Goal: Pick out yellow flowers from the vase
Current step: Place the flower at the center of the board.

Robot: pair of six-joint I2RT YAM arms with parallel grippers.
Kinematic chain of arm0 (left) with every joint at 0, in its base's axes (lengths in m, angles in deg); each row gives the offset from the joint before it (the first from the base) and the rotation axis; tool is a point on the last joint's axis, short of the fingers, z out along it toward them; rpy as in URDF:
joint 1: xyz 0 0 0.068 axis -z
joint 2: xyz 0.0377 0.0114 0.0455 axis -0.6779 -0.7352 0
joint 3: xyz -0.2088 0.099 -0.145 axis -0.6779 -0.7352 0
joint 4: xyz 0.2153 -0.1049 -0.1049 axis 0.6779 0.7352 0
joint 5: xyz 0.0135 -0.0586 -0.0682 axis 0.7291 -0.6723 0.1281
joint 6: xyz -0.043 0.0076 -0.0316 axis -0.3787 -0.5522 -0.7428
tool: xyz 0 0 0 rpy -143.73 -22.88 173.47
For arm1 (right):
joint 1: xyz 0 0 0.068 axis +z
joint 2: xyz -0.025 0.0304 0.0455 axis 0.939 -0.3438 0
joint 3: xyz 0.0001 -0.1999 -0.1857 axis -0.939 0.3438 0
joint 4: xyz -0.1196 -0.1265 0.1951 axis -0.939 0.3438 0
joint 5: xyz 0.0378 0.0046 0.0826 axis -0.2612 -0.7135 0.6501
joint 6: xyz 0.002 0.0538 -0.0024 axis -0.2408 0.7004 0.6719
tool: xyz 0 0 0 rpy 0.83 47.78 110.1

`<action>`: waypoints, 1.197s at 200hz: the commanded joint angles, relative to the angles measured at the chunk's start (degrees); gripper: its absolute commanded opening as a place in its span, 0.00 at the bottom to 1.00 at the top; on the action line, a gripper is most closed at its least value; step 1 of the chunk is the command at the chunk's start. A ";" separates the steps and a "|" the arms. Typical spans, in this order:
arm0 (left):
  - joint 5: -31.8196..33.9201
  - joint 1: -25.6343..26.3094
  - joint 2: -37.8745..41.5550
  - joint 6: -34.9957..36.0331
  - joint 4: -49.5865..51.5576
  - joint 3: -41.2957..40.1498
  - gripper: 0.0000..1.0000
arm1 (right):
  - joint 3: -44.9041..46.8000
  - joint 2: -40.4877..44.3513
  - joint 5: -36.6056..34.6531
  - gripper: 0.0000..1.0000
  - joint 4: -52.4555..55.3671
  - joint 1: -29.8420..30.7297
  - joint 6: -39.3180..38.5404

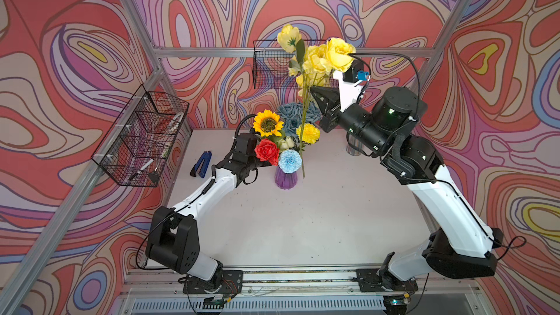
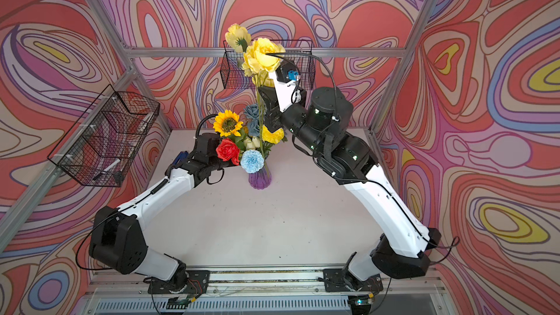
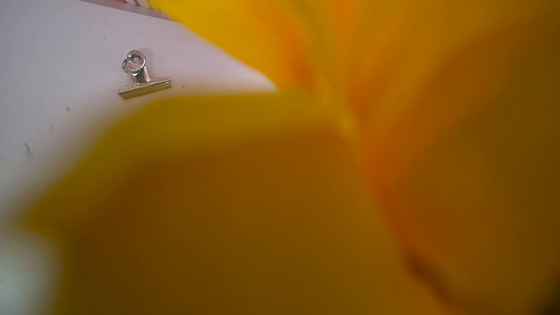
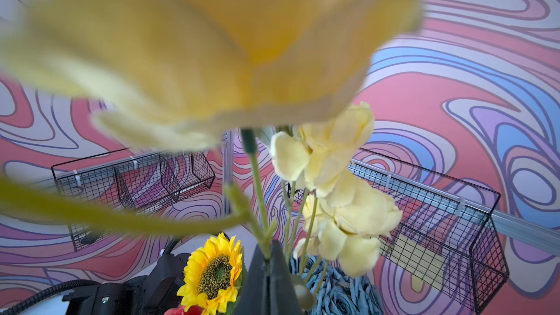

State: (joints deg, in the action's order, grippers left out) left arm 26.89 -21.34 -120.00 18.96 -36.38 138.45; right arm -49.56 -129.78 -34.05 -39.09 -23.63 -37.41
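Note:
My right gripper [image 1: 313,92] is shut on the green stem of the yellow rose spray [image 1: 327,56], held high above the purple ribbed vase [image 1: 286,180]; the stem's lower end hangs by the vase's right side. In the right wrist view the fingertips [image 4: 268,248] pinch that stem under the blurred blooms [image 4: 348,207]. A sunflower [image 1: 268,122] and a yellow carnation [image 1: 308,133] stand in the vase. My left gripper [image 1: 263,164] reaches in under the bouquet towards the vase neck, its fingers hidden. Blurred yellow petals [image 3: 272,177] fill the left wrist view.
A red rose [image 1: 267,151], light blue carnation [image 1: 290,161], grey-blue roses [image 1: 298,113] and cream buds [image 1: 286,144] also fill the vase. A blue tool [image 1: 201,163] lies to its left, a silver clip [image 3: 142,80] on the table. Wire baskets [image 1: 142,137] [image 1: 269,65] hang on the walls.

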 commanded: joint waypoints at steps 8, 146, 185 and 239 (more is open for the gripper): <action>0.11 -0.08 0.59 1.02 2.73 -1.37 0.69 | -1.95 5.29 -2.86 0.00 -4.79 0.31 -2.17; 0.15 -0.13 -0.51 1.10 3.33 -0.57 0.68 | 26.35 20.57 -21.83 0.00 15.31 0.12 10.28; -0.09 -0.12 -0.32 0.82 3.41 -0.37 0.68 | 30.23 17.99 -11.80 0.00 17.36 -8.55 15.56; 0.28 -0.10 0.26 1.20 4.24 -0.03 0.69 | 39.73 12.02 4.05 0.00 14.24 -22.74 20.42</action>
State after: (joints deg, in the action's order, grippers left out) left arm 26.54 -21.36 -120.00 18.93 -36.40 138.38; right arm -12.92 -115.01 -38.73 -22.81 -43.76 -20.28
